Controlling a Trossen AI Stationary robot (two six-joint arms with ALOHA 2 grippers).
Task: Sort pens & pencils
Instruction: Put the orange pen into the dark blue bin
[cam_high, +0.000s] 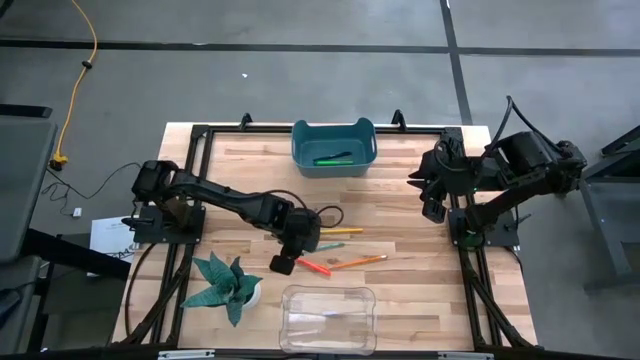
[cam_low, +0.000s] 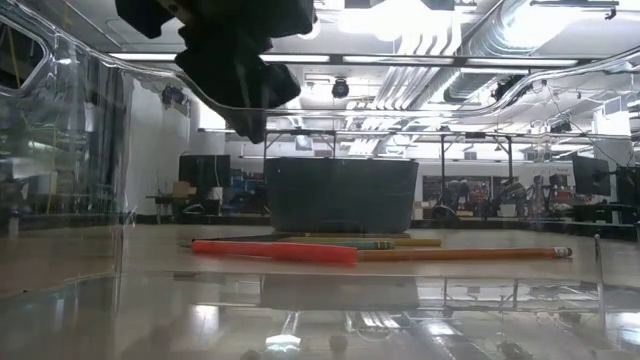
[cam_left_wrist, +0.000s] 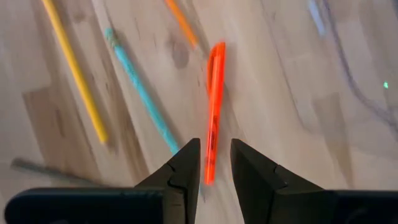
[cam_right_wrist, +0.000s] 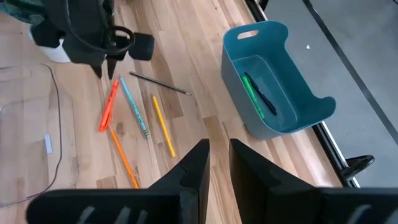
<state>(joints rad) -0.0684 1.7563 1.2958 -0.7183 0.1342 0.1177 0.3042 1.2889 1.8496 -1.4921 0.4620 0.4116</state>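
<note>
We see the left pincer (cam_left_wrist: 216, 163) narrowly parted above the slim red pen (cam_left_wrist: 213, 106) lying on the wooden surface (cam_high: 420, 270), its fingers still well above the pen. The teal plastic bin (cam_high: 334, 148) holds the bright green pen (cam_right_wrist: 252, 93). The right pincer (cam_right_wrist: 217, 155) waits narrowly parted, empty.

Left arm reaches inward over the bench, its gripper (cam_left_wrist: 215, 163) pointing down with jaws slightly parted; right arm is folded at the bench's right edge, gripper (cam_right_wrist: 216, 163) raised.
</note>
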